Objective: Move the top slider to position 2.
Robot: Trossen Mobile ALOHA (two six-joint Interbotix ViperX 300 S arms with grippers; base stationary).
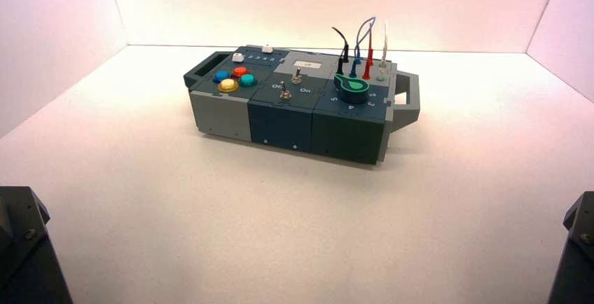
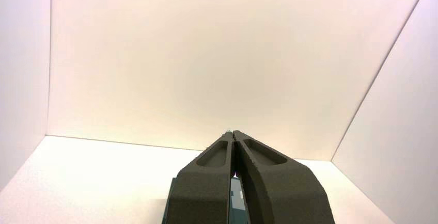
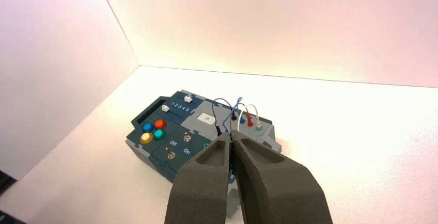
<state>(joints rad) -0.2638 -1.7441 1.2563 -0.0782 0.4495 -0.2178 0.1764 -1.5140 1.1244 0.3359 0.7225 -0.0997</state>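
While both arms wait at the near corners, the high view shows the left arm and the right arm well apart, with the box ahead of them, in the gap between. The top slider is a tiny white cube-shaped knob on the dark teal panel at the box's far left part, farther from the arms than its white twin knob, and smaller than the round buttons: blue, red, yellow and green. Seen from the left wrist, the left gripper is closed, its two dark fingers meeting at the tips with nothing between them; part of the box shows behind them, mostly hidden, and a back wall stands beyond. Seen from the right wrist, the right gripper is closed too, its fingertips together and holding nothing. The box lies beyond and partly behind these fingers, and the top slider is well apart from them, out on the robot's left of this gripper, a small, pale, blocky cap standing out against its dark track. A row of white digits, 1 to 5, runs between the two sliders' tracks, and neither gripper touches the box.
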